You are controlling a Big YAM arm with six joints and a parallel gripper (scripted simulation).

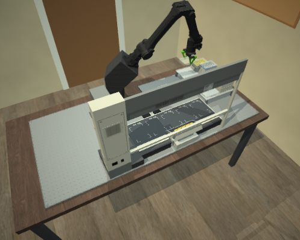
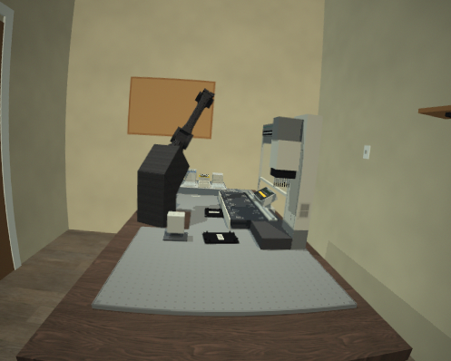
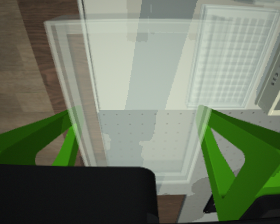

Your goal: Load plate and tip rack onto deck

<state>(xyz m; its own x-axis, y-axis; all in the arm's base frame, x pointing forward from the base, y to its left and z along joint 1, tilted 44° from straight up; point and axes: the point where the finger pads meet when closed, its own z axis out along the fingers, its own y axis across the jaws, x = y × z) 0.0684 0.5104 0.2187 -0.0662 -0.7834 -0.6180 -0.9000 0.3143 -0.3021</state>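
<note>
My gripper [image 1: 189,57] [image 3: 139,112] is shut on a clear cover [image 3: 136,75], its green fingers on the two long sides. It holds the cover level in the air above the far end of the grey SHELF [image 1: 159,82]. Through the cover I see the table's dotted board and a pale item. A white plate with a fine grid of wells lies on the shelf to the right of the cover. In the top view a white plate [image 1: 185,72], a yellow rack [image 1: 198,63] and a blue rack [image 1: 208,64] stand on the shelf below the gripper.
The dark deck [image 1: 171,117] with bracketed positions lies under the grey gantry beam [image 1: 186,81], with nothing on it. A cream tower [image 1: 110,132] stands at the deck's end. Two black nests [image 2: 220,238] [image 2: 213,211] and a white box [image 2: 176,220] sit near the arm's base [image 2: 161,186].
</note>
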